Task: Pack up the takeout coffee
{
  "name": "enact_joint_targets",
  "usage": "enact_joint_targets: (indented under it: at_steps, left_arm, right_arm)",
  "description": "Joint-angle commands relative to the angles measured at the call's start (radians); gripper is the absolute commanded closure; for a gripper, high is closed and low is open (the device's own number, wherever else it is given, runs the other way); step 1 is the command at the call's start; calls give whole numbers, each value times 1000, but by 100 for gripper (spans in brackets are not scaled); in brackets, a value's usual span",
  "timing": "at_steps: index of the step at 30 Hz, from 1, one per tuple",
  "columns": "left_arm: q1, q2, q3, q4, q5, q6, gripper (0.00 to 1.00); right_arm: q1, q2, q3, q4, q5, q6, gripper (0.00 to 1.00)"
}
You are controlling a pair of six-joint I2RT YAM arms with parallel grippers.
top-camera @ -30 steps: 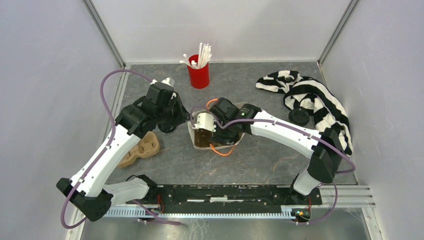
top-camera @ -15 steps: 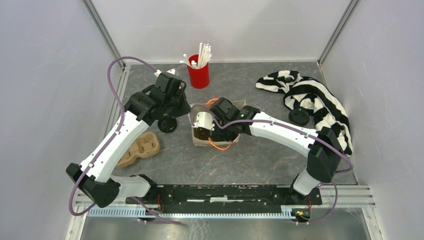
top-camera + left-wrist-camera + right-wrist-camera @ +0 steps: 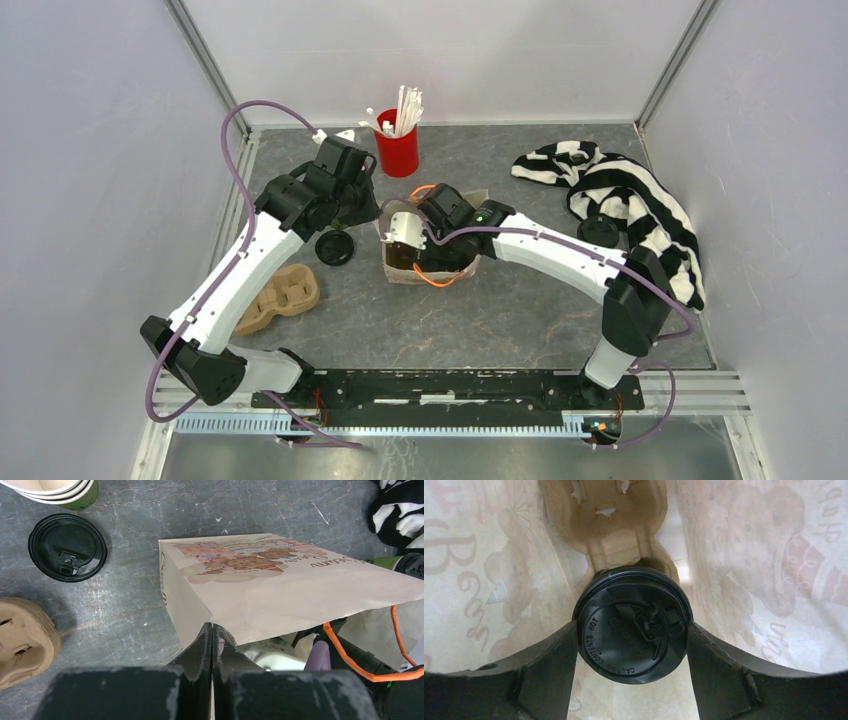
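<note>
– From above, how many coffees stood outside the paper bag [image 3: 400, 272]?
– One. A loose black lid [image 3: 335, 248] was just left of the bag. The lidded cup [image 3: 600, 232] was well to its right, by the striped cloth [image 3: 625, 195].
– And the left wrist view?
– The left gripper [image 3: 211, 632] was pinched tight on the bag's near edge.
– The right wrist?
– Inside the bag, the right gripper [image 3: 631, 630] clasped a second lidded cup [image 3: 633, 605], its wide-set fingers pressing the lid. One cardboard carrier [image 3: 611, 525] lay beyond.
</note>
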Motion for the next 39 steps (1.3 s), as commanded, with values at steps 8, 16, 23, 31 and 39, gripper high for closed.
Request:
enact_joint_targets:
  at_steps: [8, 16, 23, 31, 39]
  left_arm:
    - [4, -13, 19, 12, 11, 37, 98]
    - [6, -14, 9, 14, 37, 30, 98]
    - [6, -10, 14, 10, 41, 17, 98]
    - [6, -17, 4, 40, 115, 6, 98]
    - [6, -41, 0, 22, 95, -17, 98]
  right_arm:
    - [-5, 0, 172, -152, -8, 127, 2]
    - [6, -42, 255, -195, 5, 197, 2]
    - [14, -107, 322, -232, 1, 268, 2]
    - [15, -148, 253, -167, -1, 281, 12]
    - [15, -224, 365, -108, -51, 387, 15]
